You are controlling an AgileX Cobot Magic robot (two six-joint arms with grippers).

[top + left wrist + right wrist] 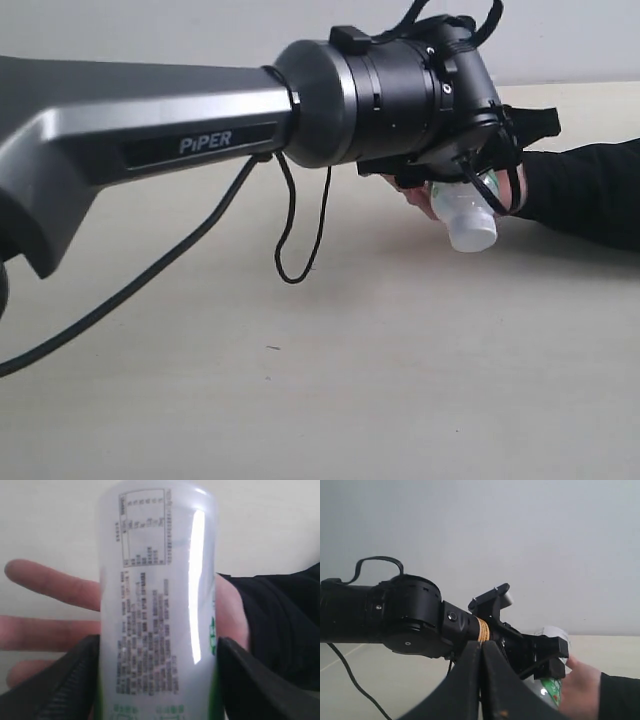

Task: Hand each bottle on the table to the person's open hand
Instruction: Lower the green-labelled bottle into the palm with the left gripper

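One bottle (pixel 157 580), the slim clear one with the green and white label, is pinched across its body by the left claw (pixel 157 680), with one jaw pressed on each side of the glossy wrapper. Directly beneath the claw lies the person's hand (pixel 52 630), palm up. Its fingers (pixel 50 582) are spread flat past the bottle, and a black sleeve (pixel 280 630) runs away to one side. I cannot tell whether the bottle already rests on the palm or hangs just above it. Seen from the side it leans, with its white cap end lower than the claw.

The main risk, as I judge it, is letting go too soon. The fingers are not curled round the bottle, which is round, smooth and tilted. A release now could send it rolling off the palm onto the table (pixel 350 380) below.

A second risk is to the hand itself. The jaws sit very near the skin on both sides, so dropping any further or opening wide could press or nip the fingers. Pulling back before the jaws are clear of the wrapper could also drag the bottle out of the palm.

The right claw (pixel 481 652) is closed on nothing. It is apart from the handover, facing the left arm, and poses no hazard where it is.
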